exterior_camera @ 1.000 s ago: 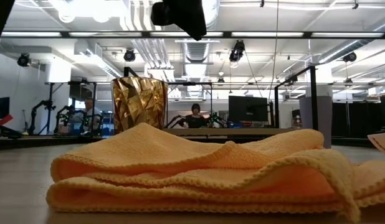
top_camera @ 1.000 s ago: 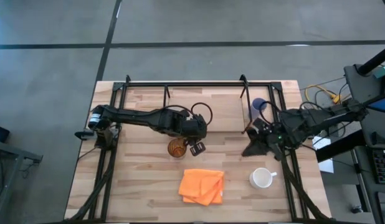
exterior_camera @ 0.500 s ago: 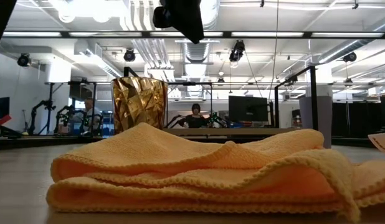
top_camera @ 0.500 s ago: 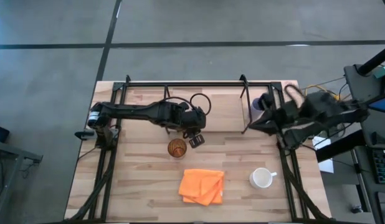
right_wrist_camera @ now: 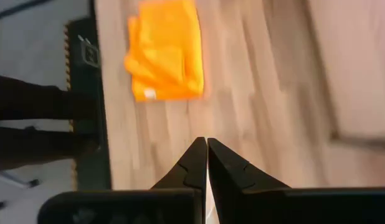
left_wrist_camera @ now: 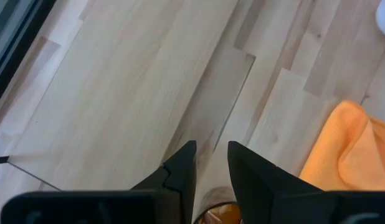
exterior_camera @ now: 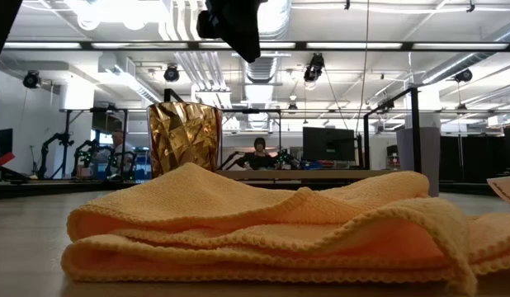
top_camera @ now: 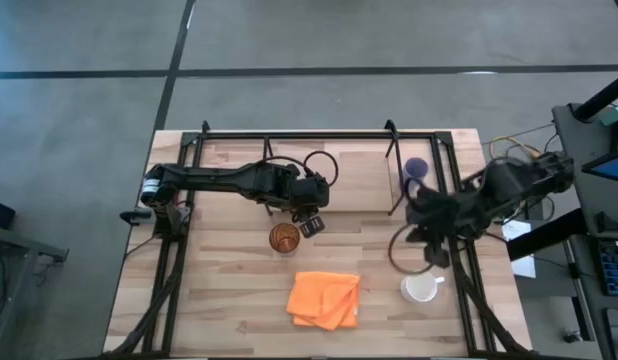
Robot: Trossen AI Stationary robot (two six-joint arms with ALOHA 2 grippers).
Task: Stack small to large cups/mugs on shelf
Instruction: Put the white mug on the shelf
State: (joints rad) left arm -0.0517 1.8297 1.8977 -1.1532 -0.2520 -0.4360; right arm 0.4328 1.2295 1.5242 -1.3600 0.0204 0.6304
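The amber tumbler (top_camera: 283, 237) stands upright on the table's middle; it also shows in the low view (exterior_camera: 185, 136). My left gripper (top_camera: 309, 224) hovers just beyond it toward the far right, fingers a little apart (left_wrist_camera: 211, 158) and empty. The white mug (top_camera: 420, 288) stands at the near right. My right gripper (top_camera: 432, 256) is shut (right_wrist_camera: 207, 146) and empty, just on the far side of the mug. The pale blue cup (top_camera: 416, 168) stands at the far right, by the end of the black-rod shelf (top_camera: 299, 135).
A folded orange cloth (top_camera: 324, 298) lies near the front edge, between tumbler and mug, and fills the low view (exterior_camera: 263, 223). Black arm-mount frames (top_camera: 174, 260) run along both table sides. A loose cable loop (top_camera: 407, 250) hangs by my right gripper.
My left gripper has drawn a little away from the tumbler toward the far edge; the tumbler has stayed put. My right arm has swung up toward the far edge by the blue cup, then back toward the near edge, ending close to the white mug.
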